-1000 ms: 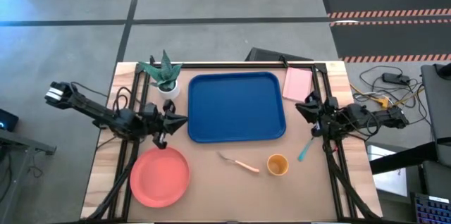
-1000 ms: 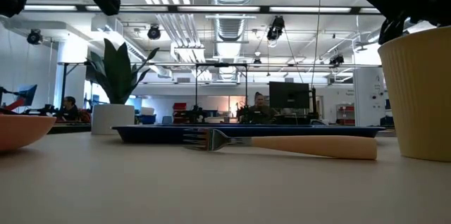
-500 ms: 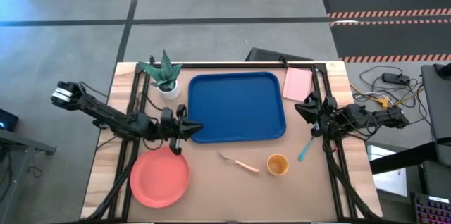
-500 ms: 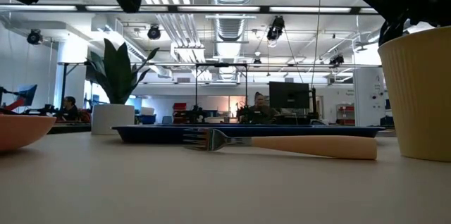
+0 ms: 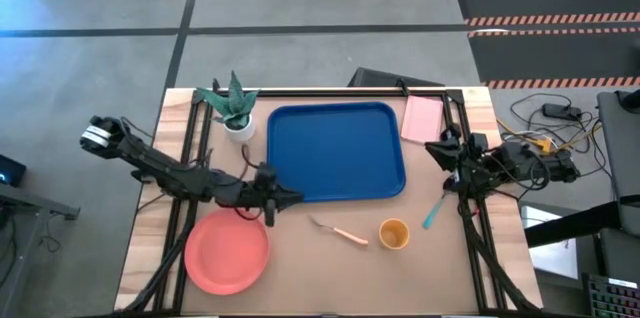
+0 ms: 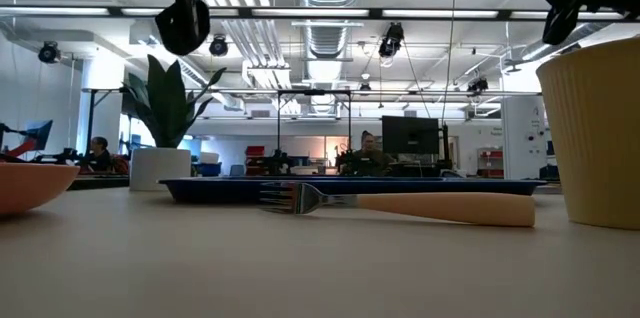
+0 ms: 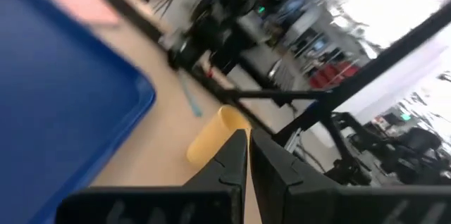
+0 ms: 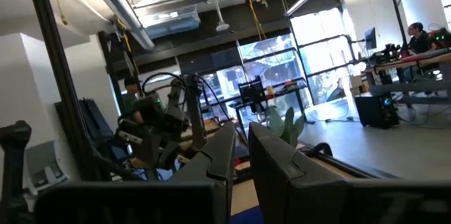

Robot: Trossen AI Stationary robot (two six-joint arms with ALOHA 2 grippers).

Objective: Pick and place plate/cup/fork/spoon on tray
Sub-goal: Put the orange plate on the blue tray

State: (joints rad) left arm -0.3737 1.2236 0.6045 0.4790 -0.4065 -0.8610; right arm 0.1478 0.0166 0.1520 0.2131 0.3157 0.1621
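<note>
Your left pincer [image 5: 290,197] is by the tray's [image 5: 335,151] near-left corner, just past the plate [image 5: 227,251]. Fork [image 5: 338,230], cup [image 5: 393,233] and spoon [image 5: 432,212] lie on the bench [image 5: 330,278].

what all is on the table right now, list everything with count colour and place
tray: 1, blue, table's middle toward the far edge, nothing on it
plate: 1, coral-pink, near left corner
fork: 1, silvery tines with salmon-orange handle, just in front of the tray
cup: 1, orange-yellow, right of the fork
spoon: 1, teal handle, right of the cup
potted plant: 1, green in a white pot, far left corner
pad: 1, pink, right of the tray
left end effector: 1, dark, shut, at the tray's near left corner
right end effector: 1, dark, shut, beside the tray's right edge
</note>
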